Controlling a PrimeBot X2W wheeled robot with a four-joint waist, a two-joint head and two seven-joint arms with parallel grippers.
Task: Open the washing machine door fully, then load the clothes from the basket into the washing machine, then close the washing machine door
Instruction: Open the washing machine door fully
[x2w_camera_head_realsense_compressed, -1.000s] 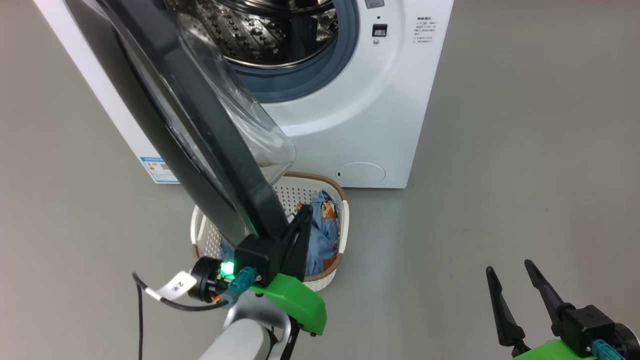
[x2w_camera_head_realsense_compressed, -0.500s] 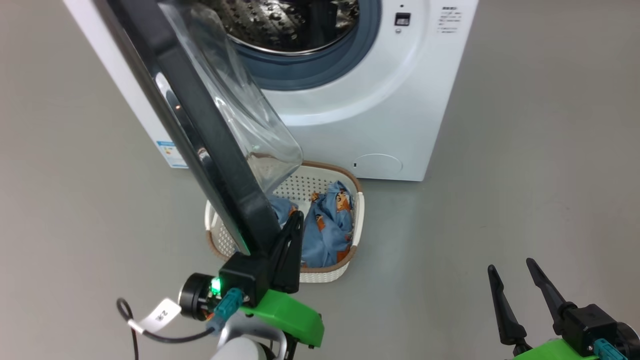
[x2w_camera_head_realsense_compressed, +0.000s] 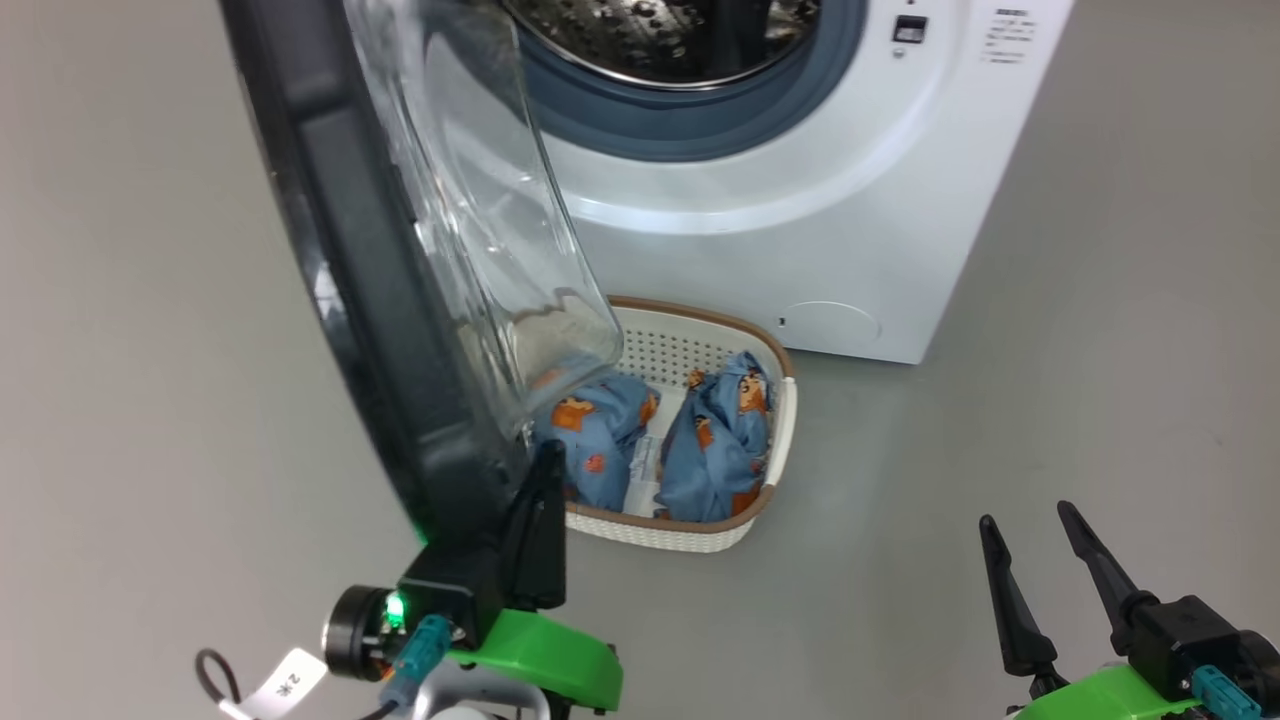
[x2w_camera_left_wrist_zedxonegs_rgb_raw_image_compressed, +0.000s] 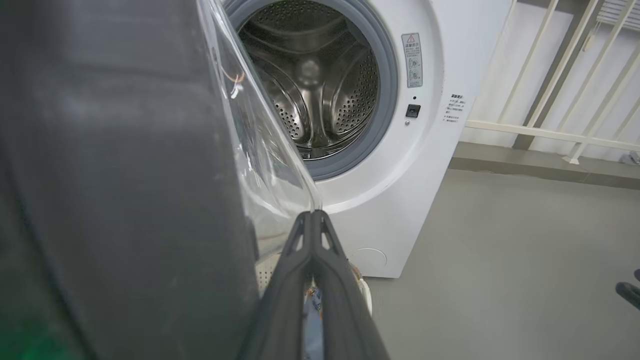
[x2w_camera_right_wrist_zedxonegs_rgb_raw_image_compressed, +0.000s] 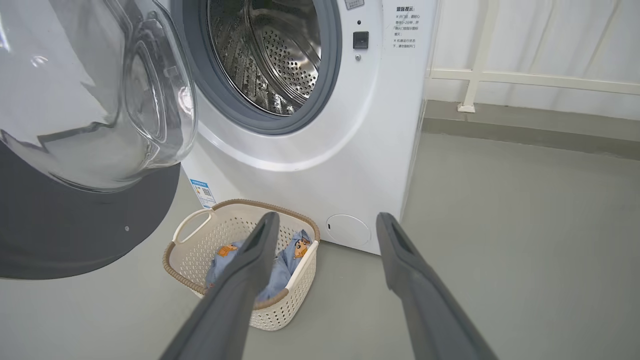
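At the door's lower edge: left gripper (x2w_camera_head_realsense_compressed: 545, 480), jaws shut on nothing, lies along the inner side of the washing machine door (x2w_camera_head_realsense_compressed: 360, 300) rim. Contact is likely, but I can't confirm it. The door stands swung well out from the washing machine (x2w_camera_head_realsense_compressed: 800, 230), with the rim to the left of the jaws, so I judge the next push goes leftward.

The glass bowl overhangs the left end of the basket (x2w_camera_head_realsense_compressed: 790, 400) on the floor (x2w_camera_head_realsense_compressed: 1000, 420). The clothes (x2w_camera_head_realsense_compressed: 720, 440) sit inside as two bundles side by side, long axes toward the machine.

Right gripper (x2w_camera_head_realsense_compressed: 1027, 530) has its jaws wide apart and empty, well off to the right. The left arm is nearer the basket but busy.
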